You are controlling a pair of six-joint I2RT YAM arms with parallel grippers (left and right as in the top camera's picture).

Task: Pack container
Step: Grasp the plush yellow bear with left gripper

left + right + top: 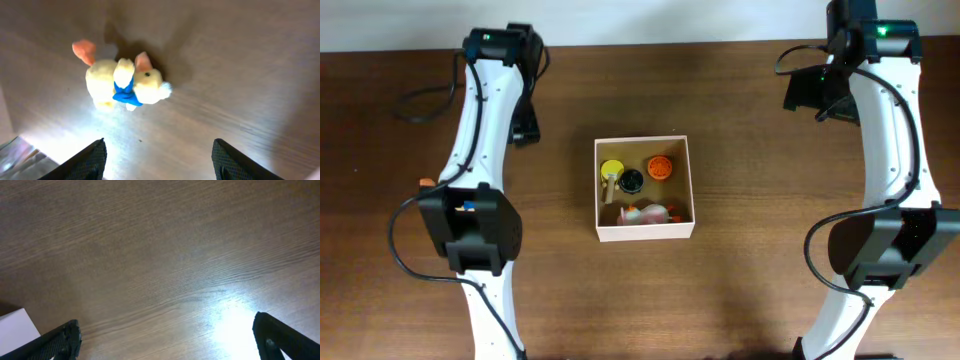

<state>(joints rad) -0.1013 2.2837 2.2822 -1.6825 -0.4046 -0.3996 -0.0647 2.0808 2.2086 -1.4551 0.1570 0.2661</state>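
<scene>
Your left claw [159, 150] released, hanging above plush rabbit [125, 85] on bench [150, 240]. Your right claw [166, 326] released over bench. Box [645, 231] at bench centre, small toys [660, 168] inside.

Left arm [478, 110], right arm [903, 110]: white, black housings [470, 228], black cables [391, 235], green light on right arm only; left tool [159, 160] black-fingered.

The overhead view is evenly lit and sharp, and the arms throw faint, soft shadows on the dark tabletop [750, 150]. The left wrist view is blurred. White glare washes the wood at lower left, and the plush toy [125, 85] casts a shadow above and to its right. The right wrist view shows crisp grain, with a glare patch at lower right.
</scene>
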